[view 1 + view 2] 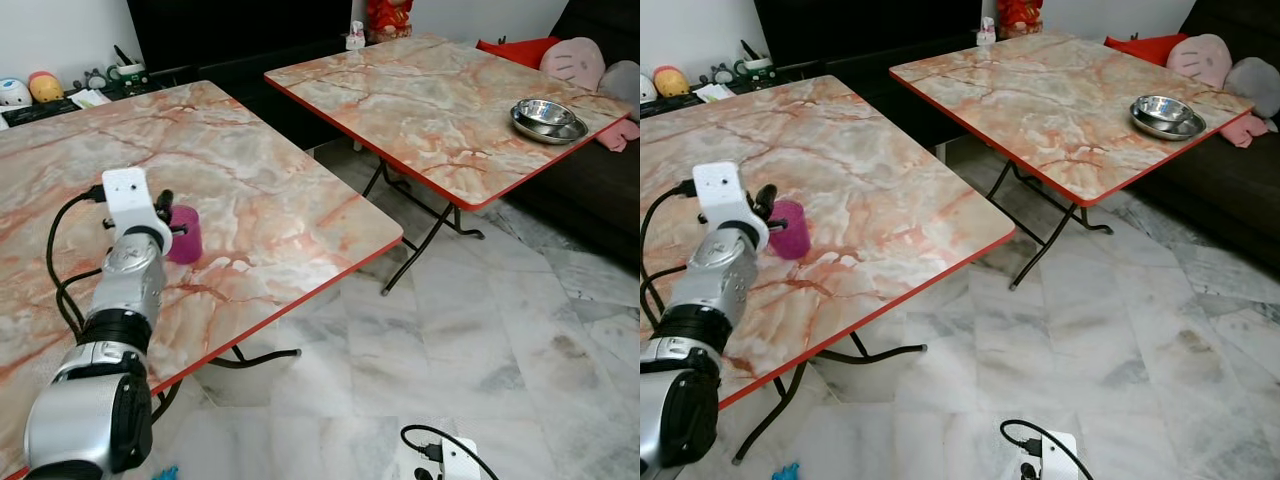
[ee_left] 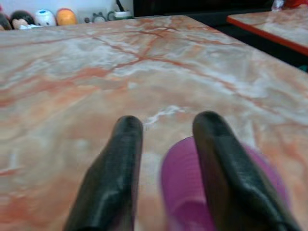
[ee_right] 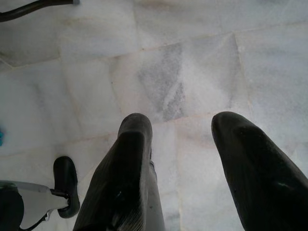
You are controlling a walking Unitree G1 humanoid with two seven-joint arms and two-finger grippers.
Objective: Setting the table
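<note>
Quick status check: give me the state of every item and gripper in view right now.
Pink cup: upright on the near table, partly between the left gripper's fingers.
Left gripper: open, at the cup.
Right gripper: open, empty, hanging over the floor.
Steel bowls: stacked on the far table, near its edge.

Plush cushions (image 1: 585, 62), toy figures (image 1: 30, 90)

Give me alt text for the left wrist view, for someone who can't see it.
The left gripper, its two black fingers apart, is at a magenta cup on a marble-patterned table, with one finger over the cup. A second table with a red edge stands beyond, and small toy figures line the far side.
</note>
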